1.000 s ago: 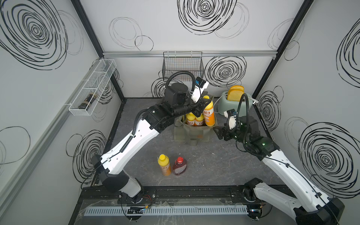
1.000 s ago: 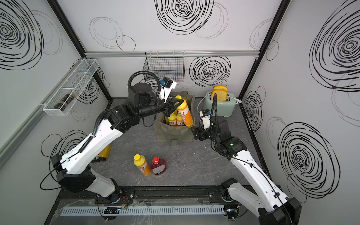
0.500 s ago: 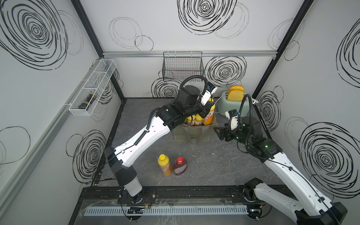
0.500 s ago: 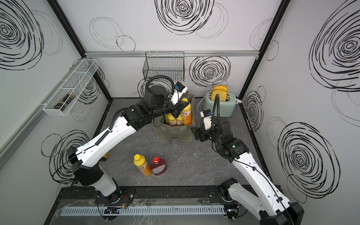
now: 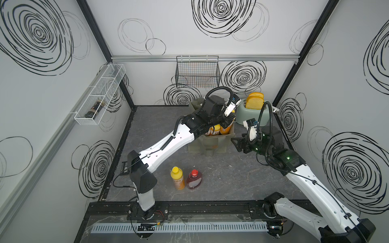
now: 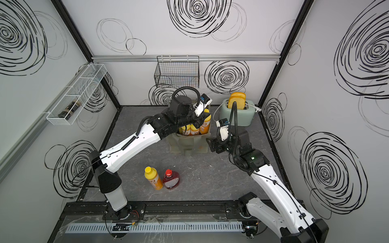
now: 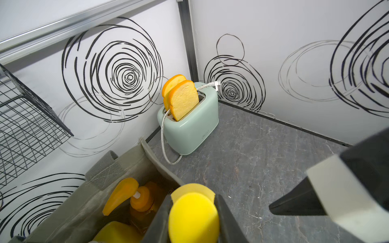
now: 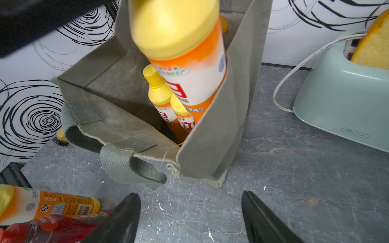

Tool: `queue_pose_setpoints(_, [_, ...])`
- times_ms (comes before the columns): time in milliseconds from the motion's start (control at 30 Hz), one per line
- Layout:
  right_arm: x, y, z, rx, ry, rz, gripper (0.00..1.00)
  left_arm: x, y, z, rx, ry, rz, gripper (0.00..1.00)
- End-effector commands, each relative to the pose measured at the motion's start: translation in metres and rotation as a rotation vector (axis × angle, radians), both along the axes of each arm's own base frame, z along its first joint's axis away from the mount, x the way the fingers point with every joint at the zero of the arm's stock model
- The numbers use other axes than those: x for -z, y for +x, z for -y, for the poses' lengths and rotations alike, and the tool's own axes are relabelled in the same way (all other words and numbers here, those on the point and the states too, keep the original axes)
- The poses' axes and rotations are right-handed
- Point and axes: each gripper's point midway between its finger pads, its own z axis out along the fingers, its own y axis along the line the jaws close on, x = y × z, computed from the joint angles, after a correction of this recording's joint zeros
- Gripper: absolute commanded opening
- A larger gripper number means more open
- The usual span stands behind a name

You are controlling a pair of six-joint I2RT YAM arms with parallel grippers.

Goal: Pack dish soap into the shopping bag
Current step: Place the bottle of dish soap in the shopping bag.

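watching from my desk, i see the left gripper (image 7: pixel 192 210) clamped on the yellow cap of a small orange bottle (image 8: pixel 179 42), which leans with its lower end inside the shopping bag (image 8: pixel 210 136), against the wall nearest the toaster (image 7: pixel 189 126). two more small bottles (image 8: pixel 160 94) and the amber pump bottle (image 7: pixel 141 199) stand inside (packed close). the right gripper (image 8: pixel 189 194) hangs beside the bag, jaws wide apart, holding nothing. on the table (image 5: pixel 231 178) a yellow-capped bottle (image 5: pixel 177 178) and the red bottle (image 5: pixel 194 178) sit touching.

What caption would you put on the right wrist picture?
A yellow-capped soap bottle leans in the grey-green bag, right gripper open nearby.
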Motion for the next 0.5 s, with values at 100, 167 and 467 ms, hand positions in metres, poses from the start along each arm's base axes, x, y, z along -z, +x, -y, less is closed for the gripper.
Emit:
queue_pose_setpoints(100, [-0.016, 0.001, 0.0, 0.002, 0.014, 0.027, 0.78, -0.083, 0.012, -0.002, -0.011, -0.185, 0.229, 0.0])
queue_pose_setpoints(167, [-0.019, 0.003, 0.0, 0.009, 0.025, 0.039, 0.75, -0.076, 0.014, -0.004, -0.016, -0.187, 0.22, 0.0])
queue_pose_setpoints(467, [-0.037, 0.019, 0.008, 0.026, 0.136, 0.063, 0.68, -0.047, 0.022, -0.013, -0.025, -0.194, 0.172, 0.0])
